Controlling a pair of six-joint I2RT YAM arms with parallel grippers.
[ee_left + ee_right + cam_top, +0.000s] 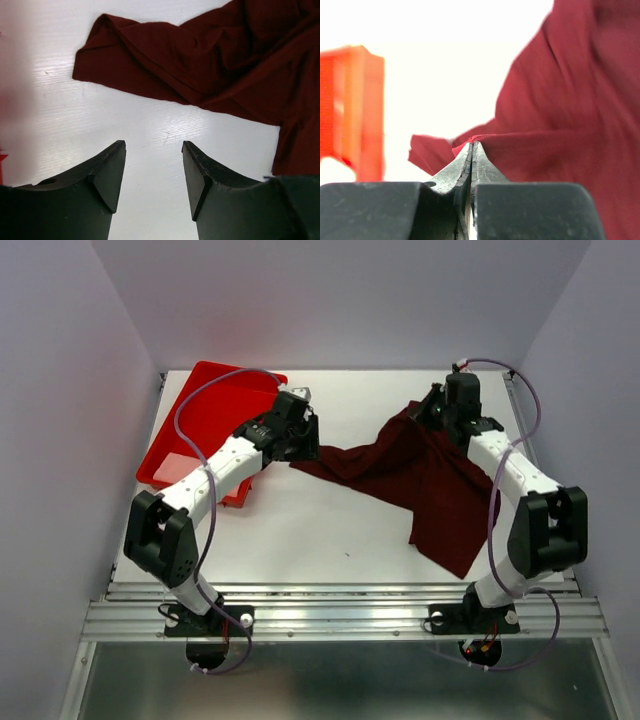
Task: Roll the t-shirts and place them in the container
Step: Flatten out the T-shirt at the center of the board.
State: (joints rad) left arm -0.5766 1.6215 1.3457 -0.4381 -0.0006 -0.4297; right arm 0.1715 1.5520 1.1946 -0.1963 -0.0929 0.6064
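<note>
**A:** How is the left arm (pixel 215 475) set?

**B:** From its base at the near left its elbow stands up. The white forearm then runs away from the base and to the right, passing over the near right corner of the red tray (pixel 205 405). The wrist points toward the middle of the bench (pixel 330 530).

**A:** And its pincer?

**B:** The left pincer (pixel 154 145) is parted about halfway, with nothing between the fingers. In the wrist view only bare bench shows under the gap. It has no hold on anything.

**A:** Where is the t-shirt?

**B:** The dark maroon t-shirt (pixel 425 475) lies rumpled on the right half of the bench. One narrow, folded end reaches toward the centre, near the left pincer but apart from its fingertips. The wide part spreads down toward the near right side, beside the right arm (pixel 510 470).

**A:** What about that arm?

**B:** Its elbow is raised above its base at the near right. The forearm stretches away to the far right part of the bench, and the wrist tips down over the far end of the cloth.

**A:** Is its pincer closed?

**B:** Yes. The fingers of the right pincer (pixel 472 145) are pressed fully together, with an edge of the t-shirt nipped at their tips. From the top view the cloth rises from the bench up to that grip.
</note>
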